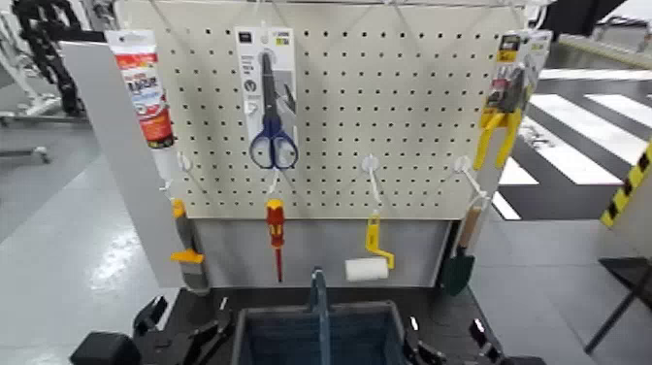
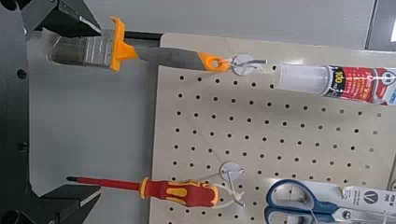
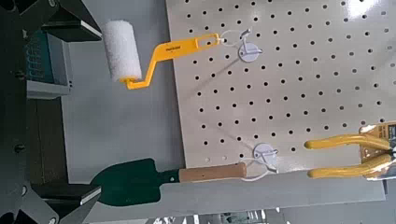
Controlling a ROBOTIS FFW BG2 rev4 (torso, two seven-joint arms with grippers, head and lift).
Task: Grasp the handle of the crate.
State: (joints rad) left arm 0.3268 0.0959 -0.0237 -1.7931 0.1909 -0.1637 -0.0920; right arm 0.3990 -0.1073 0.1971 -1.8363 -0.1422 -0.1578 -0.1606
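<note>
both hands low and spread, crate handle untouched

my left hand (image 1: 179,335) sits low at the left of the head view, just beside the crate's left wall, its dark fingers (image 2: 65,17) spread apart with nothing between them. my right hand (image 1: 451,348) mirrors it at the crate's right side, fingers (image 3: 70,23) likewise released and holding nothing. between the two i see the crate (image 1: 320,335), dark blue-grey with ribbed walls, at the bottom middle of the head view; a corner of it also shows in the right wrist view (image 3: 47,61). the handle (image 1: 319,296) stands upright over its middle, a thin blue-teal bar, apart from both hands. behind the crate rises the pegboard (image 1: 388,116). hanging from it, left to right: a tube (image 1: 142,87), a paintbrush (image 1: 186,248), scissors (image 1: 272,121), a red-yellow screwdriver (image 1: 276,233), a paint roller (image 1: 369,264), a green trowel (image 1: 460,257) and yellow-handled pliers (image 1: 505,112).
</note>
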